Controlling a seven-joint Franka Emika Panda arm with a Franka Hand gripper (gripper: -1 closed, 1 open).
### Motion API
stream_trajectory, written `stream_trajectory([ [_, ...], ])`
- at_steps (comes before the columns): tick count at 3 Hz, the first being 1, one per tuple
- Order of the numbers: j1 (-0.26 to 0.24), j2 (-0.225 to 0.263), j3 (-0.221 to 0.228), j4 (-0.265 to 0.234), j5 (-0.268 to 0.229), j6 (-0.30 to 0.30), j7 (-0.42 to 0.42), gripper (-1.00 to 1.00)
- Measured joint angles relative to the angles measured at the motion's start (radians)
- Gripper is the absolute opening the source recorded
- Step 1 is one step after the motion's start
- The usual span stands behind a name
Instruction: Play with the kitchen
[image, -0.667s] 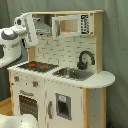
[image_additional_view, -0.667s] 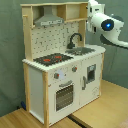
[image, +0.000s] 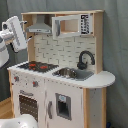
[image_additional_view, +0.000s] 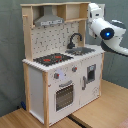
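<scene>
Toy kitchen (image: 60, 75) stands upright, filling the middle of both exterior views (image_additional_view: 62, 70): white panels, light wood frame. In the second exterior view it sits on a wooden surface (image_additional_view: 107, 112), against a dark backdrop.

Across the top you have a grey hood (image: 39, 25) at the first exterior view's left and a white microwave-like cabinet (image: 70, 25) to its right. Below them runs a white tiled back panel (image: 62, 49).

On the counter: a black stovetop (image: 37, 65) with two red rings, and just beside it a metal sink (image: 70, 73). The black curved faucet (image: 86, 59) rises at the sink's far side. The counter ends in a rounded white lip (image: 102, 79).

On the front: two round knobs (image_additional_view: 65, 73) under the stovetop, and an oven door (image_additional_view: 64, 96) with a dark window below them. Beside the oven is a white door with a small dark inset (image_additional_view: 91, 73).

The white arm (image: 14, 34) hangs high beside the kitchen, at the hood end in the first exterior view. In the second exterior view it shows at the upper right (image_additional_view: 105, 27), with a blue light on one joint. The jaws stand open. Whether the arm touches the kitchen cannot be told.
</scene>
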Motion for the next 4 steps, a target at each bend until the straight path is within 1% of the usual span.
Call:
stream_trajectory([
  [1,0.025,-0.048,-0.002,-0.009,-0.001,-0.101,-0.003,1.0],
  [2,0.046,-0.085,-0.014,-0.025,-0.001,-0.205,-0.012,1.0],
  [3,0.071,-0.112,-0.045,-0.047,-0.001,-0.296,-0.013,1.0],
  [4,0.094,-0.127,-0.094,-0.094,-0.003,-0.375,-0.013,1.0],
])
